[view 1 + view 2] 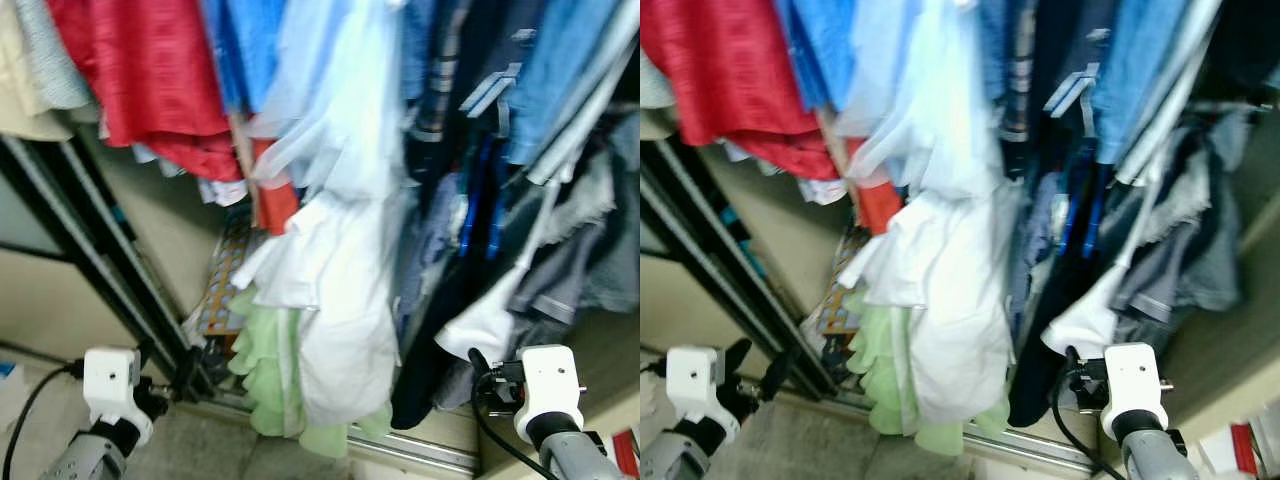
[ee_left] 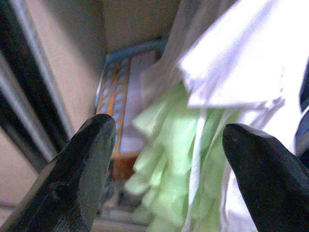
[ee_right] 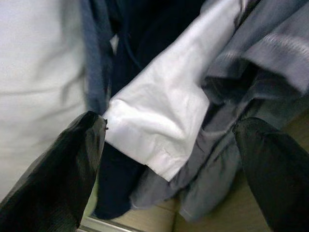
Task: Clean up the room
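Wardrobe scene: right gripper [image 3: 169, 169] spread wide, empty, white cuff [image 3: 159, 121] hanging directly ahead between fingers, long axis diagonal; left gripper [image 2: 164, 174] likewise apart, empty, green frill [image 2: 178, 159] ahead; right arm nearer cuff.

Crowded hanging clothes [image 1: 400, 150] fill the wardrobe: red top [image 1: 150, 80] at ten o'clock, white garment [image 1: 335, 290] over pale green ruffles [image 1: 265, 375] at centre, dark blues at two o'clock.
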Controlling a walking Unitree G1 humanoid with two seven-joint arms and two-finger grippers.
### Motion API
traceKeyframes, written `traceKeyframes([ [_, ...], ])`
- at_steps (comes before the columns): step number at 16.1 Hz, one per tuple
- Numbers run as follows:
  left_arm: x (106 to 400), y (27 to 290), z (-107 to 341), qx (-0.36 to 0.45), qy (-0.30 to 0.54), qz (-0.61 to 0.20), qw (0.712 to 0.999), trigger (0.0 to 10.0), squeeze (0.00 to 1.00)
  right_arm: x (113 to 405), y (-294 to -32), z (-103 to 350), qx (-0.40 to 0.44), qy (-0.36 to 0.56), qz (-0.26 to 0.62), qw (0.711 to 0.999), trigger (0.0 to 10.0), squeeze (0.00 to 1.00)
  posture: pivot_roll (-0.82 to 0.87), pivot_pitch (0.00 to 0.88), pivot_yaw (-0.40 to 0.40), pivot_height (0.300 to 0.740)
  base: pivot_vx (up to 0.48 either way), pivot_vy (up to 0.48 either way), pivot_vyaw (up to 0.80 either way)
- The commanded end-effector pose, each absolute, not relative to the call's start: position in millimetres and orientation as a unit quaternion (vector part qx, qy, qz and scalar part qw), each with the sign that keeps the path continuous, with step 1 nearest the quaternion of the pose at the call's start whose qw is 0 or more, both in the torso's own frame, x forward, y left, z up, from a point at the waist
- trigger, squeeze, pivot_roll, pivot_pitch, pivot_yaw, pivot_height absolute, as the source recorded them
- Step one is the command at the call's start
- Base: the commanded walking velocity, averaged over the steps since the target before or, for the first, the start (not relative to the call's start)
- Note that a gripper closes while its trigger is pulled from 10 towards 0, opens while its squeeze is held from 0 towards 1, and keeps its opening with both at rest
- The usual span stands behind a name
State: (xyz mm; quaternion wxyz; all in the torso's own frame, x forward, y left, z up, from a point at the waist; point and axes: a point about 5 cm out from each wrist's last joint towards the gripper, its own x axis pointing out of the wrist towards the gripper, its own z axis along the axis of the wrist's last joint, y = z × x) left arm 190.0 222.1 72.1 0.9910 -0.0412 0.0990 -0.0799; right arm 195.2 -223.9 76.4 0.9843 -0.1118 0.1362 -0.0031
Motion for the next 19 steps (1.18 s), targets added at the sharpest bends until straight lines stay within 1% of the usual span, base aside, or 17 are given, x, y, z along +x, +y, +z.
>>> traceKeyframes([
  [1,192.8,216.2,76.8,-0.048,0.099,-0.081,0.991,10.0,0.0,198.4,-216.1,83.9,-0.114,0.125,0.024,0.985,10.0,0.0,-0.15,0.0,0.073,0.74,0.0,0.0,0.0],
  [2,205.8,202.1,84.0,-0.045,0.089,-0.095,0.991,10.0,0.0,209.6,-208.9,87.6,-0.125,0.12,0.054,0.983,10.0,0.0,-0.15,0.0,0.072,0.74,0.0,0.0,0.0],
  [3,219.8,187.6,90.3,-0.058,0.076,-0.118,0.988,10.0,0.0,225.1,-203.7,91.5,-0.152,0.104,0.065,0.981,10.0,0.0,-0.16,0.0,0.071,0.74,0.0,0.0,0.0],
  [4,225.6,183.4,90.2,-0.048,0.08,-0.126,0.988,10.0,0.0,232.5,-202.1,92.8,-0.162,0.095,0.063,0.98,10.0,0.0,-0.16,0.0,0.069,0.74,0.0,0.0,0.0],
  [6,242.0,172.6,87.2,0.008,0.089,-0.165,0.982,10.0,0.0,255.9,-192.6,98.8,-0.154,0.074,0.075,0.982,10.0,0.0,-0.18,0.0,0.041,0.74,0.0,0.0,0.0],
  [7,248.8,164.1,86.0,-0.008,0.091,-0.165,0.982,10.0,0.0,267.5,-187.0,103.7,-0.147,0.064,0.079,0.984,10.0,0.0,-0.19,0.0,0.02,0.74,0.0,0.0,0.0],
  [8,251.2,160.5,86.1,-0.023,0.09,-0.154,0.984,10.0,0.0,271.8,-184.1,105.3,-0.135,0.061,0.078,0.986,10.0,0.0,-0.18,0.0,0.01,0.74,0.0,0.0,0.0],
  [9,251.9,160.8,86.1,-0.042,0.083,-0.127,0.988,10.0,0.0,273.7,-180.2,106.6,-0.153,0.048,0.077,0.984,10.0,0.0,-0.18,0.0,0.009,0.74,0.0,0.0,0.0],
  [10,250.4,164.2,89.1,-0.037,0.043,-0.104,0.993,10.0,0.0,275.5,-172.2,107.8,-0.162,0.028,0.071,0.984,10.0,0.0,-0.18,0.0,0.031,0.74,0.0,0.0,0.0],
  [11,247.0,167.9,83.8,-0.041,0.057,-0.09,0.993,10.0,0.0,274.7,-169.7,108.4,-0.162,0.016,0.06,0.985,10.0,0.0,-0.19,0.0,0.04,0.74,0.0,0.0,0.0],
  [12,243.6,173.6,80.6,-0.035,0.056,-0.068,0.996,10.0,0.0,272.8,-167.6,106.8,-0.18,0.016,0.082,0.98,10.0,0.0,-0.19,0.0,0.055,0.74,0.0,0.0,0.0],
  [13,237.7,181.8,78.7,-0.011,0.043,-0.045,0.998,10.0,0.0,266.1,-170.2,103.9,-0.118,0.026,0.102,0.987,10.0,0.0,-0.19,0.0,0.078,0.74,0.0,0.0,0.0],
  [14,234.3,184.8,77.2,0.004,0.046,-0.039,0.998,10.0,0.0,262.3,-174.0,103.3,-0.105,0.025,0.087,0.99,10.0,0.0,-0.19,0.0,0.085,0.74,0.0,0.0,0.0],
  [15,231.5,189.1,76.9,0.016,0.032,-0.018,0.999,10.0,0.0,257.7,-174.5,99.5,-0.094,0.021,0.081,0.992,10.0,0.0,-0.19,0.0,0.089,0.74,0.0,0.0,0.0],
  [16,230.7,193.9,76.3,0.013,0.026,0.012,0.999,10.0,0.0,254.4,-171.4,92.6,-0.101,0.027,0.07,0.992,10.0,0.0,-0.2,0.0,0.09,0.74,0.0,0.0,0.0],
  [19,235.8,193.6,91.4,0.025,0.008,-0.013,1.0,10.0,0.0,253.3,-165.6,91.7,-0.138,0.012,0.034,0.99,10.0,0.0,-0.19,0.0,0.099,0.74,0.0,0.0,0.0],
])
